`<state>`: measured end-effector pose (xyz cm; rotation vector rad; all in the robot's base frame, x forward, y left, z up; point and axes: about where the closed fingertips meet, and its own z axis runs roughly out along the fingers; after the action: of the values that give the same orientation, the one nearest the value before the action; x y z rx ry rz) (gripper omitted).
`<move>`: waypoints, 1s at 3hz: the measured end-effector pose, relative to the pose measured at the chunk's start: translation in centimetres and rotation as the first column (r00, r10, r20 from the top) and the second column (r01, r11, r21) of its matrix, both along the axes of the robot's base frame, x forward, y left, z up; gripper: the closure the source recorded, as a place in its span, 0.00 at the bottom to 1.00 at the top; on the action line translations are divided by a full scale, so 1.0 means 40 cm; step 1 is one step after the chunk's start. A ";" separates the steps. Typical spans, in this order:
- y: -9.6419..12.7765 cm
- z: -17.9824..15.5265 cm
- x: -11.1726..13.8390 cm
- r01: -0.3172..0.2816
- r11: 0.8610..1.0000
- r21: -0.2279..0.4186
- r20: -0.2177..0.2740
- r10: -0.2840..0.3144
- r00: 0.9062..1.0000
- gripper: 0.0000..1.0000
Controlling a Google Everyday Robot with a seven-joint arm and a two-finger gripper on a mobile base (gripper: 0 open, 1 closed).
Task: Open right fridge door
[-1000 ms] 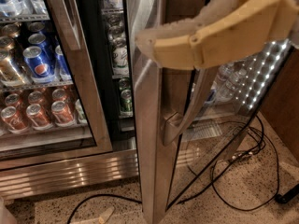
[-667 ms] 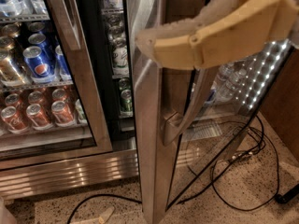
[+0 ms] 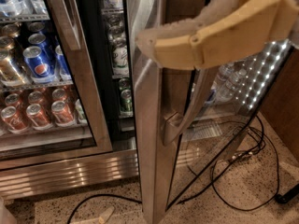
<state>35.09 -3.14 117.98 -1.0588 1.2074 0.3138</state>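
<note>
The right fridge door (image 3: pixel 148 162) has swung out towards the camera, so its wide steel frame shows nearly edge-on in the middle of the view. Its long angled bar handle (image 3: pixel 189 111) runs down the door's right face. My tan gripper (image 3: pixel 205 36) reaches in from the upper right. It lies across the top of the door edge at the upper end of the handle. Between the door and the left door, the open gap shows shelves of cans and bottles (image 3: pixel 120 59).
The left glass door (image 3: pixel 88 101) is closed over blue Pepsi cans (image 3: pixel 38 64) and orange cans (image 3: pixel 39 113). Black cables (image 3: pixel 233 171) loop over the speckled floor at lower right. A wooden panel (image 3: pixel 285 106) stands at the right edge, beside strips of white lights (image 3: pixel 264 76).
</note>
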 end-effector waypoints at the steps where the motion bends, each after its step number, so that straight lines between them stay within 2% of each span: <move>1: 0.000 0.000 0.000 0.000 1.000 0.000 0.000 0.000 1.000 0.00; 3: 0.000 0.000 0.000 0.000 1.000 0.000 0.000 0.000 1.000 0.00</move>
<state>35.09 -3.14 117.98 -1.0588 1.2074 0.3138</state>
